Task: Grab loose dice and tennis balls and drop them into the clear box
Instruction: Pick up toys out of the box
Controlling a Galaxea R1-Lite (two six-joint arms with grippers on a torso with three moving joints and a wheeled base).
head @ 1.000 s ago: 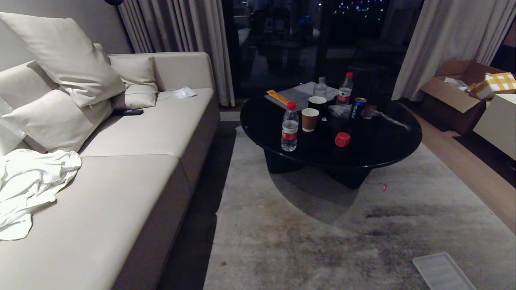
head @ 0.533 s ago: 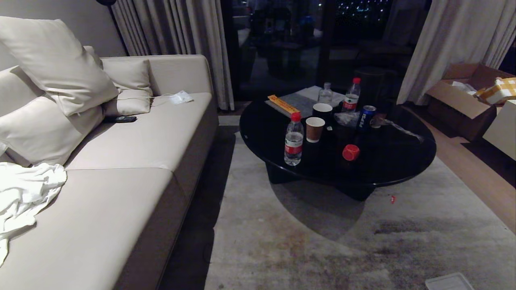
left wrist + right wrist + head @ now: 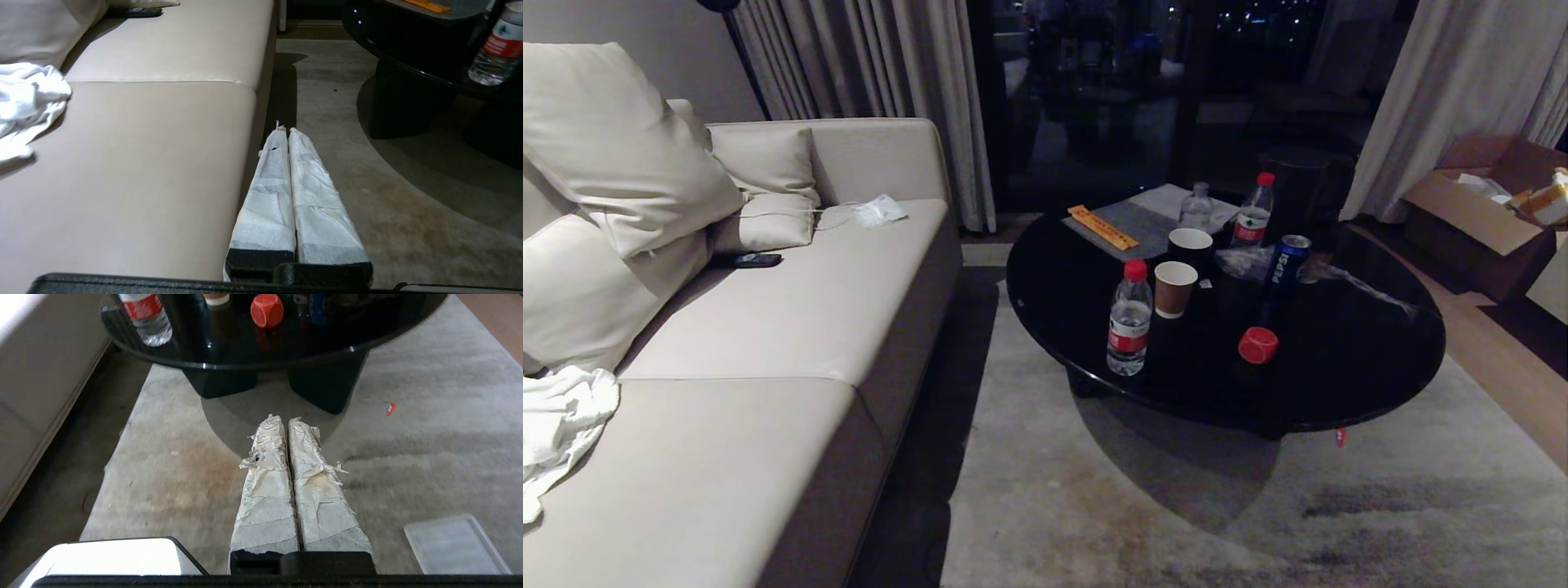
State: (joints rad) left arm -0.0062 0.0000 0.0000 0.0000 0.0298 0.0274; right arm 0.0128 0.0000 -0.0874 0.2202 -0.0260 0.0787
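Still hunting: only a red die sitting loose on the bench, a clear box showing on the rug. Holding nothing, left gripper and right gripper jaws both pressed together.

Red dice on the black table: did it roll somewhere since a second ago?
No. The red dice sits at the same spot beside the Pepsi can and water bottle; the whole picture shifted because the camera moved.

A dim room. A beige sofa with cushions stood along the left, and a round black table sat on a stained grey rug. Pale curtains flanked a dark window. Wood floor showed at the right, by a cardboard box.
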